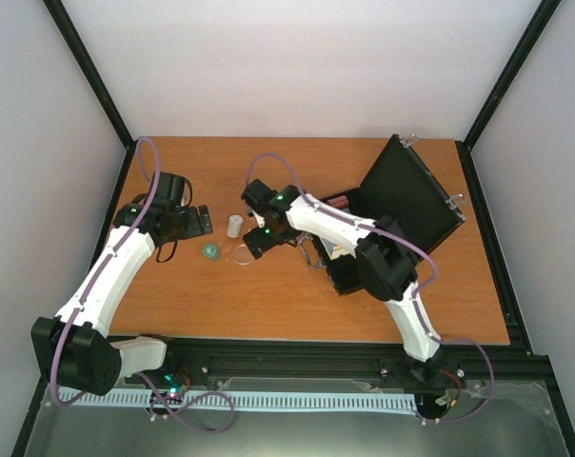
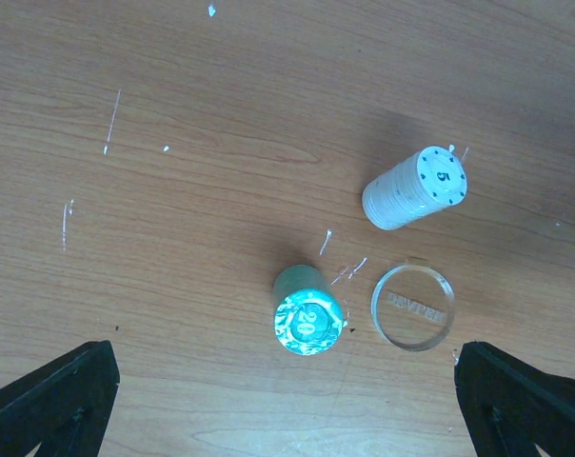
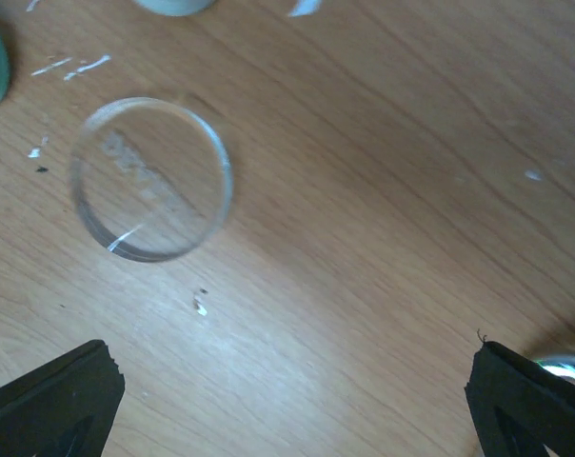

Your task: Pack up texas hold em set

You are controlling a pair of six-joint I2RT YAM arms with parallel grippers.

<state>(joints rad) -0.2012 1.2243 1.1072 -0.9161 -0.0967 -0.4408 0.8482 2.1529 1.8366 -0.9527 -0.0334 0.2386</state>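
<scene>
The black case [image 1: 408,195] of the texas hold em set lies open at the right, its lid tilted up toward the back right. A white chip stack [image 1: 234,226] [image 2: 416,188], a teal chip stack [image 1: 210,251] [image 2: 308,309] and a clear disc [image 1: 242,254] [image 2: 413,307] [image 3: 151,178] sit on the table left of the case. My left gripper [image 1: 196,222] [image 2: 287,409] hovers open just left of them, holding nothing. My right gripper [image 1: 256,228] [image 3: 287,409] is open and empty over bare wood, just right of the clear disc.
The wooden table [image 1: 297,305] is framed by black rails and grey walls. The right arm's forearm [image 1: 330,221] crosses over the front of the case and hides part of its tray. A shiny metal piece [image 3: 565,367] shows at the right edge of the right wrist view.
</scene>
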